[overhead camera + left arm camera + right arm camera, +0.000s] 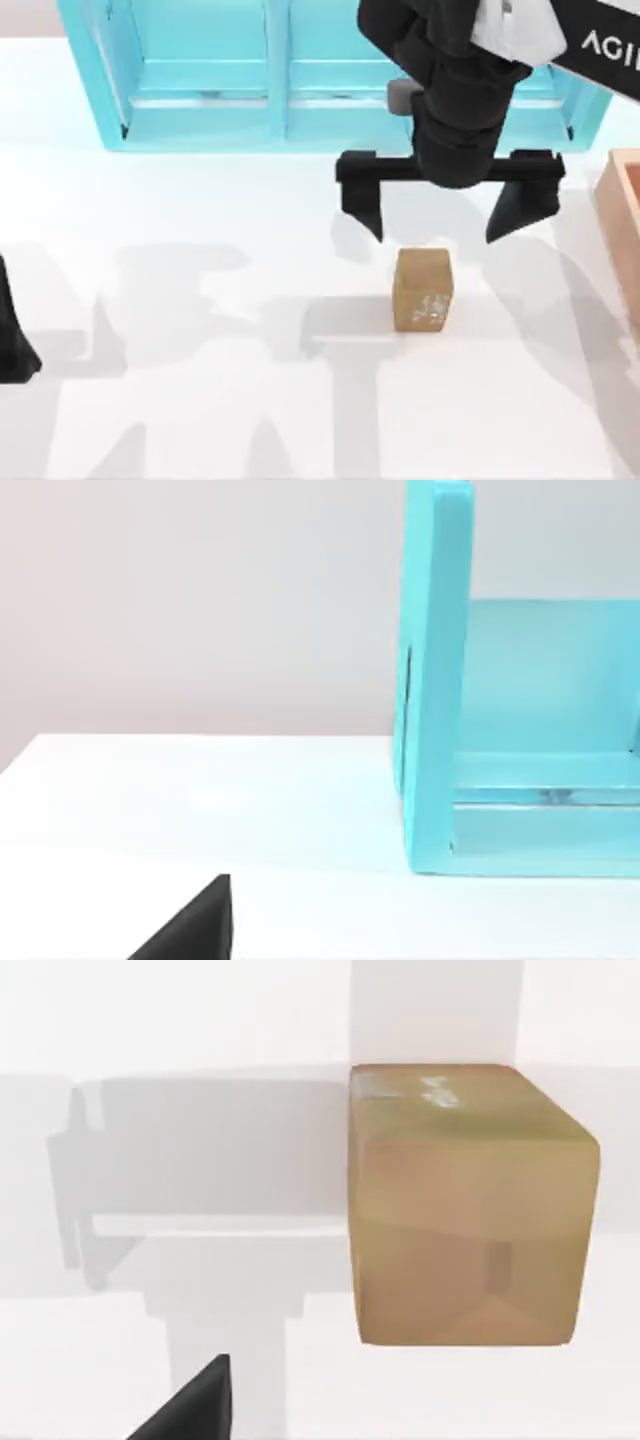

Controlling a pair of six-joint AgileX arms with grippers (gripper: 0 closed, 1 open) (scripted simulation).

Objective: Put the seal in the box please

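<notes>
White counter (200, 400) fills the scene, with shadows of the arms lying across it. At its far edge stands a big turquoise shelf unit (270, 90), its compartments open toward the counter; the left wrist view shows one of its side walls (435, 680) and part of a compartment floor. At the counter's right edge a corner of the tan-orange box (622, 215) comes into view, with a thick plain wall.

My right arm reaches in from the upper right, and its right end effector (440, 215) hangs in front of the shelf unit, fingers spread wide apart and holding nothing. The seal (423, 290) stands upright on the counter just in front of that end effector, roughly centred under the gap between the fingers and touching neither. It is well apart from the box, to the box's left. In the right wrist view the seal (465, 1210) shows whitish marks on one face.

My left end effector (15, 345) sits parked at the counter's left edge; whether its fingers are apart I cannot tell.
</notes>
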